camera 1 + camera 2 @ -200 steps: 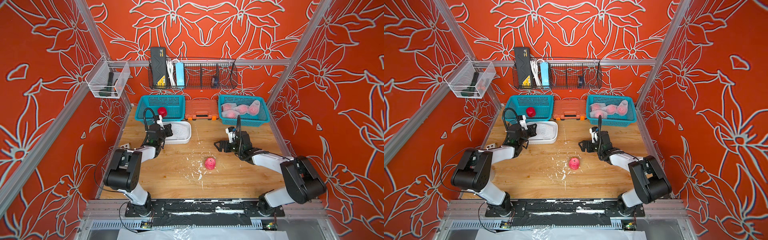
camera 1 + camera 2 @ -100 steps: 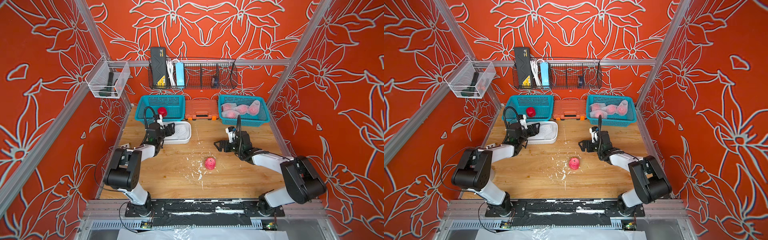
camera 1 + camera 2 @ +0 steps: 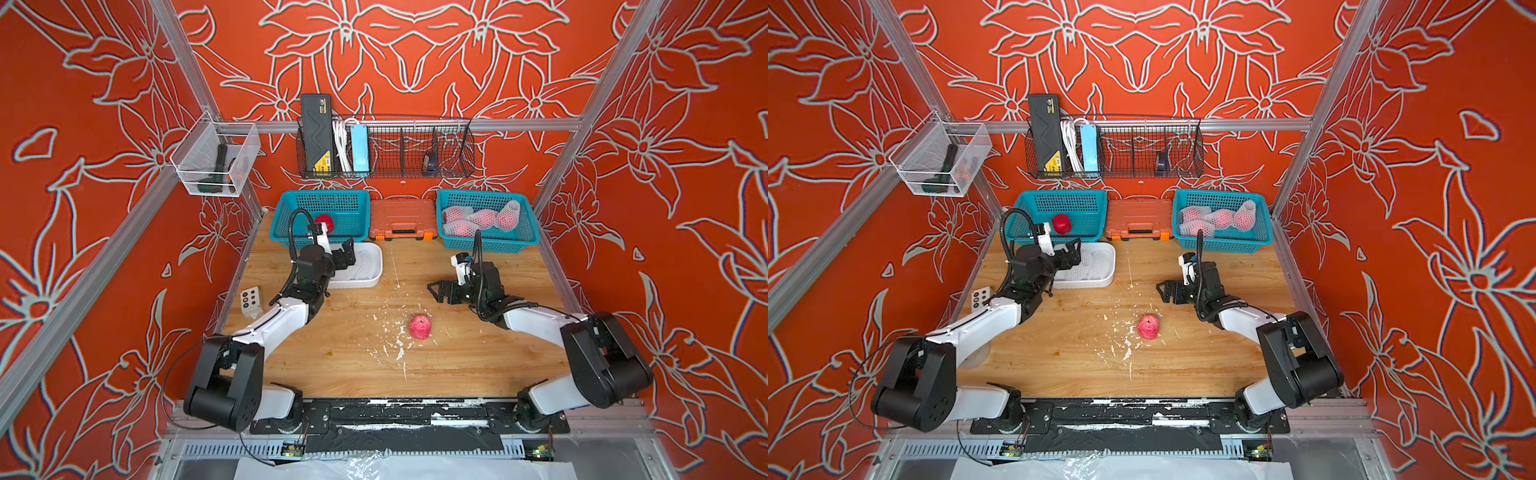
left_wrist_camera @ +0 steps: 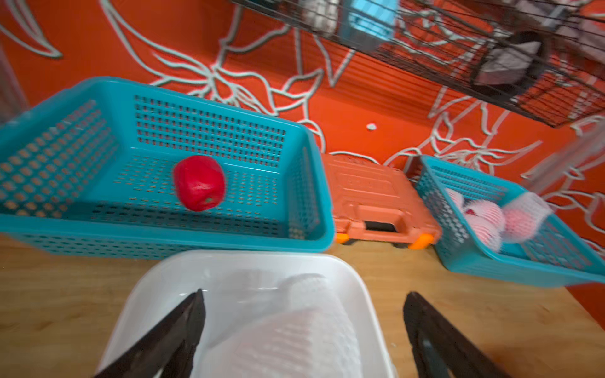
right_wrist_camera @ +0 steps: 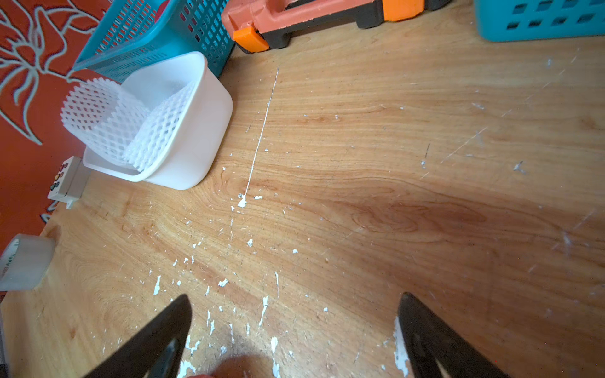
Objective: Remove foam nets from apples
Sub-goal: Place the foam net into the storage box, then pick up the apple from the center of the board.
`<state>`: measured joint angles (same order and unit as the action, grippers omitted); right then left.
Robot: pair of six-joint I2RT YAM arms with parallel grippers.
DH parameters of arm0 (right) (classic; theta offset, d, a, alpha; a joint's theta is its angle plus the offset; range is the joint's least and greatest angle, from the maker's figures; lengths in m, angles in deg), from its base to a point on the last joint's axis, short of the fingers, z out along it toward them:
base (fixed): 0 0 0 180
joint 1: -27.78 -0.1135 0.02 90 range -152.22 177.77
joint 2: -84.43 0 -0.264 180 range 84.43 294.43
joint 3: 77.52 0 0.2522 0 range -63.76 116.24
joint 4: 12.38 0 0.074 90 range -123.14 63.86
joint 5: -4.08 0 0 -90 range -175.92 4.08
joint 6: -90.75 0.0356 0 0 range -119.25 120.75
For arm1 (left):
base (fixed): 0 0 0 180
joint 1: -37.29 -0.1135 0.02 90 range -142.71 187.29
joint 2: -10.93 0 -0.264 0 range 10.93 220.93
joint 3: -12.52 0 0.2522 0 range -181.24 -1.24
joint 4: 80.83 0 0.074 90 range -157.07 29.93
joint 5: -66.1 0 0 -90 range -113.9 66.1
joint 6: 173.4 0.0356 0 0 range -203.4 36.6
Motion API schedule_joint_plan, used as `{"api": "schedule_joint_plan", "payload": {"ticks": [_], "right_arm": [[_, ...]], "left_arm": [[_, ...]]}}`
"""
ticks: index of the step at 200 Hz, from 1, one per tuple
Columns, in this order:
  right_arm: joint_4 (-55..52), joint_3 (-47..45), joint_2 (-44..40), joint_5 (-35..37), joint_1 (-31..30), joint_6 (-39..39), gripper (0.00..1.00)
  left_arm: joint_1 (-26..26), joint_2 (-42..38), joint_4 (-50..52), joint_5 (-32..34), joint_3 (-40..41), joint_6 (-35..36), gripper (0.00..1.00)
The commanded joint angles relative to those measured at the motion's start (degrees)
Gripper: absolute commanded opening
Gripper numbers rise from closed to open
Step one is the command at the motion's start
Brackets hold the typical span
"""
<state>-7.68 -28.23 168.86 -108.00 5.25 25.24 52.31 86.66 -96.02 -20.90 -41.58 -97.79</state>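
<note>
A bare apple (image 3: 420,327) sits mid-counter (image 3: 457,365), a little back toward the base from the right hand (image 3: 434,293), which is spread wide, empty and much the nearer. The left hand (image 3: 348,254), also wide and empty, hangs over the tub (image 3: 380,266) of foam nets (image 5: 108,121).

The left arm (image 3: 278,322) and right arm (image 3: 540,322) have white link shells, bulky black joints, black wrist cables (image 3: 292,232) and tapered black fingers (image 4: 170,337); a scuffed black base rail (image 3: 374,415) lies at six o'clock.
</note>
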Motion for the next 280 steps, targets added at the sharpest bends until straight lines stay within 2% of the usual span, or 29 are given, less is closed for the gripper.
{"api": "schedule_joint_plan", "payload": {"ticks": [1,19,52,88,115,139,168,206,222,239,254,271,280], "right_arm": [[1.9,-1.3,-3.0,0.3,-0.3,-1.6,0.98],[3.5,-2.4,-4.3,0.0,-0.3,-1.7,0.98],[-0.5,-3.3,-8.4,3.3,-0.3,-2.0,0.98],[-5.1,-7.4,-17.9,4.5,-0.3,-0.6,0.98],[0.8,-15.8,-24.4,8.4,-0.4,-1.8,0.98],[5.1,-18.7,-26.1,13.5,-0.4,-2.1,0.98],[8.3,-19.2,-26.0,11.1,-0.4,-2.3,0.98],[7.5,-19.3,-26.9,11.9,-0.4,-2.2,0.98],[7.3,-19.4,-27.4,12.1,-0.3,-2.1,0.99],[7.1,-19.4,-27.2,12.5,-0.4,-1.7,0.98],[7.5,-19.3,-26.8,12.1,-0.4,-1.2,0.98],[7.9,-19.2,-26.3,11.5,-0.4,-1.0,0.98],[8.0,-19.3,-26.3,11.6,-0.4,-1.0,0.98]], "left_arm": [[7.9,-4.2,2.2,0.9,2.0,3.8,0.97],[15.2,-5.4,3.1,-3.3,3.1,6.6,0.98],[28.7,-5.6,4.0,-2.5,7.3,12.4,0.98],[35.2,-0.5,-1.9,-8.1,10.8,12.3,0.98],[36.1,4.9,-6.9,-9.1,10.7,11.8,0.98],[36.6,11.0,-7.4,-9.2,7.9,12.2,0.98],[36.8,16.8,-8.7,-9.5,6.6,12.5,0.98],[36.7,22.5,-10.8,-8.1,5.3,12.4,0.98],[36.8,23.8,-10.8,-7.9,4.4,13.1,0.91],[36.8,24.0,-11.4,-7.3,4.3,13.0,0.79],[36.7,23.7,-12.3,-6.8,4.7,12.8,0.76],[36.8,22.7,-13.5,-6.4,5.8,12.8,0.53],[36.7,22.0,-13.9,-6.3,6.3,13.1,0.51]]}}
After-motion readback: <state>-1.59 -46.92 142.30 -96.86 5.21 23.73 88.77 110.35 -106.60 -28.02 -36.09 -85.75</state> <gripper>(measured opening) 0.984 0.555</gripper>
